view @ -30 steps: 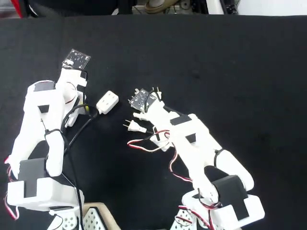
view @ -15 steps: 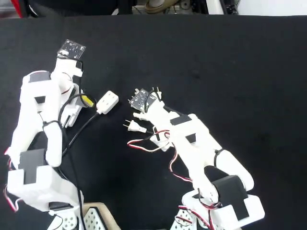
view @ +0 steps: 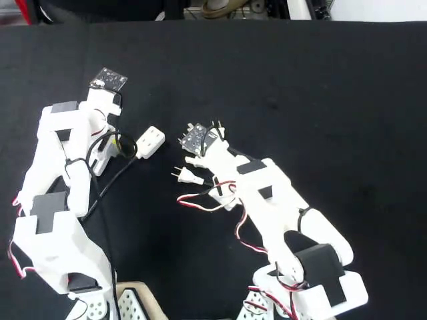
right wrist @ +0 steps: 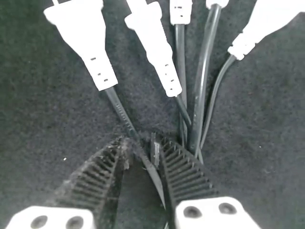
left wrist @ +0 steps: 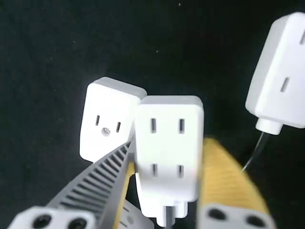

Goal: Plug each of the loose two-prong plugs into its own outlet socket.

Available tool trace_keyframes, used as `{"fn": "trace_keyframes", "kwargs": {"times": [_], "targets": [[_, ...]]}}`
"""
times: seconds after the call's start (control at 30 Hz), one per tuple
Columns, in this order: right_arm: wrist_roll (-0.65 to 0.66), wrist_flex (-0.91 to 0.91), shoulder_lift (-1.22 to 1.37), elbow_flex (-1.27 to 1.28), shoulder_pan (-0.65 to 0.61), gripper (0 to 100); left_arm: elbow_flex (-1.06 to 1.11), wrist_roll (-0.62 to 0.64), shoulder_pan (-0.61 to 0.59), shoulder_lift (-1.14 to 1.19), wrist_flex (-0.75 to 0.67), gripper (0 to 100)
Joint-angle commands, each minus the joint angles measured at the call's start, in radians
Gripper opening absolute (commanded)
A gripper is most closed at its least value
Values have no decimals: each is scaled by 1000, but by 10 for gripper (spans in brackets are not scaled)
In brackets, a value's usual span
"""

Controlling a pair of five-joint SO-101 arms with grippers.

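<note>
Between left gripper fingers, 1 outlet block; right gripper pinches cord.

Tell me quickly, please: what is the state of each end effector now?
Left end effector: closing on a white socket block.
Right end effector: closed on a plug's black cord.
</note>
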Motion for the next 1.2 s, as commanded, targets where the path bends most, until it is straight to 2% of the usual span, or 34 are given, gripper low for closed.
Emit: {"fn": "trace_keyframes", "kwargs": {"times": [0.0, 0.23, 0.47, 0.63, 0.77, 0.9, 0.97, 1.1, 1.17], "targets": [[2, -17, -21, -13, 23, 84, 4, -12, 25, -69, 18, 113], [2, -17, -21, -15, 23, 84, 171, -15, 50, -259, 21, 102], [2, -17, -19, -16, 25, 83, 515, -46, 94, -697, 60, 102], [2, -17, -19, -16, 25, 83, 768, -49, 180, -1046, 204, 85], [2, -17, -19, -16, 26, 82, 970, -97, 314, -1324, 279, 77], [-2, -12, -27, -18, 41, 82, 1171, -120, 435, -1591, 287, 77], [-3, -12, -27, -19, 58, 82, 1245, -133, 447, -1709, 278, 77], [-6, -9, -25, -28, 66, 82, 1302, -233, 446, -1884, 358, 82], [-6, -9, -27, -30, 68, 82, 1322, -222, 446, -1926, 358, 133]]}}
